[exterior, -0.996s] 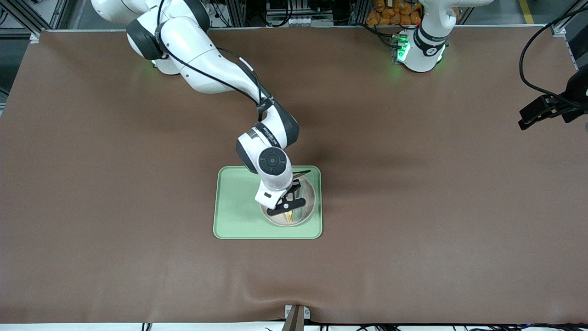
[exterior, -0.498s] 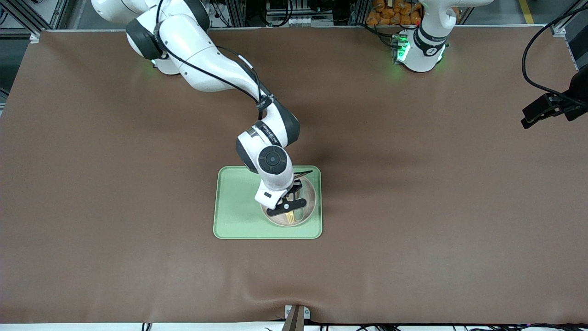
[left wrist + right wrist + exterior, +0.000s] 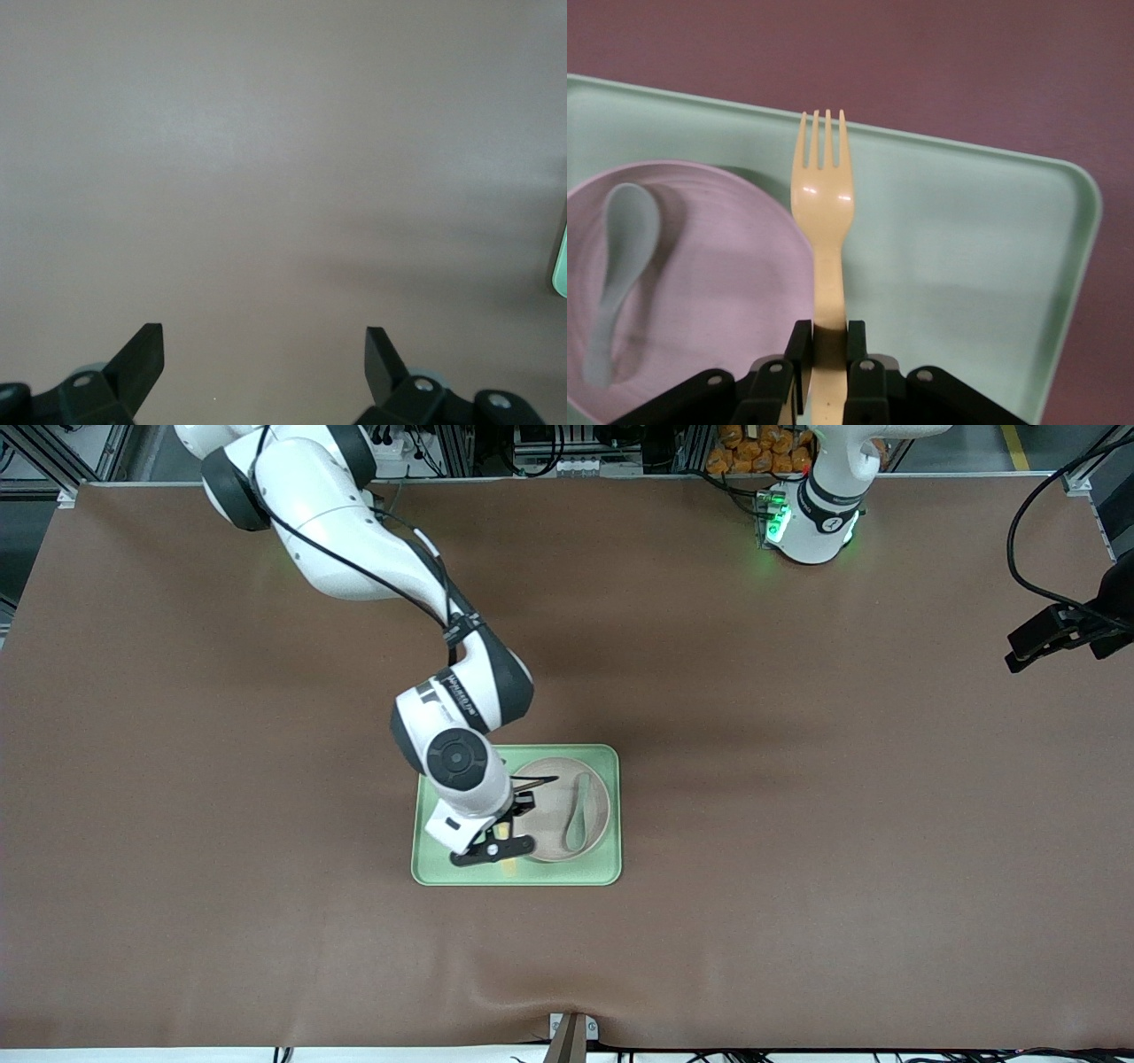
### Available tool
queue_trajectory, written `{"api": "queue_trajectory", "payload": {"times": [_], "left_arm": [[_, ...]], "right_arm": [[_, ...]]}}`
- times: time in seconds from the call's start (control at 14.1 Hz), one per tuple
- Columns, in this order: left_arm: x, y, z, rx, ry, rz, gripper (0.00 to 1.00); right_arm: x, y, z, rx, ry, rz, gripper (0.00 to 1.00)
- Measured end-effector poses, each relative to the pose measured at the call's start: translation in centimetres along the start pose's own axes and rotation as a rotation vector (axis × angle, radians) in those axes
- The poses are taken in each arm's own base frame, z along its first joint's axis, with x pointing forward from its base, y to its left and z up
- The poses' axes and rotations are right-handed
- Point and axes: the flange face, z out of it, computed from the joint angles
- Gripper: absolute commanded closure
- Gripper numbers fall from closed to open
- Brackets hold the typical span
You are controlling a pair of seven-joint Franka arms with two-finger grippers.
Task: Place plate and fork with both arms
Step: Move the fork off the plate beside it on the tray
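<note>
the right hand, clamped shut on the fork, hung over the tray just beside the plate, which sat at the tray's edge toward the left arm's end, a spoon in it. the fork looked due for lowering onto the tray. the left hand waited wide open and empty over bare tabletop.

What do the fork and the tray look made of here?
Pale-yellow fork: likely hard plastic, slightly glossy, with small highlights on its head. Rectangular light-green tray: probably moulded plastic or silicone, matte, with even colour and a soft rounded rim.
</note>
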Motion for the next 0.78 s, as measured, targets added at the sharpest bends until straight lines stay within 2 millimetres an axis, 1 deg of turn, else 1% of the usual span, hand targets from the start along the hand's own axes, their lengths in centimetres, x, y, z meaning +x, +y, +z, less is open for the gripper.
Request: {"api": "queue_trajectory", "payload": {"times": [0.14, 0.28, 0.36, 0.5, 0.57, 0.71, 0.78], "left_arm": [[0.0, 0.0, 0.0, -0.001, 0.003, 0.000, 0.00], [0.1, 0.0, 0.0, -0.001, 0.005, 0.000, 0.00], [0.1, 0.0, 0.0, -0.001, 0.005, 0.000, 0.00], [0.1, 0.0, 0.0, -0.001, 0.005, 0.000, 0.00], [0.1, 0.0, 0.0, -0.001, 0.005, 0.001, 0.00], [0.1, 0.0, 0.0, -0.001, 0.004, 0.001, 0.00], [0.1, 0.0, 0.1, -0.001, 0.004, 0.001, 0.00]], "right_arm": [[0.1, 2.3, 0.6, -0.004, -0.015, 0.025, 0.90], [-0.2, 4.2, 2.5, 0.005, 0.011, 0.050, 0.90], [-0.8, 5.0, 3.7, 0.009, 0.027, 0.059, 0.90], [-2.5, 5.9, 6.0, 0.009, 0.030, 0.067, 0.90], [-3.2, 6.1, 6.6, 0.009, 0.019, 0.075, 0.89], [-3.9, 6.2, 6.9, 0.011, 0.004, 0.120, 0.88], [-4.2, 6.1, 6.8, 0.011, 0.001, 0.144, 0.85]]}}
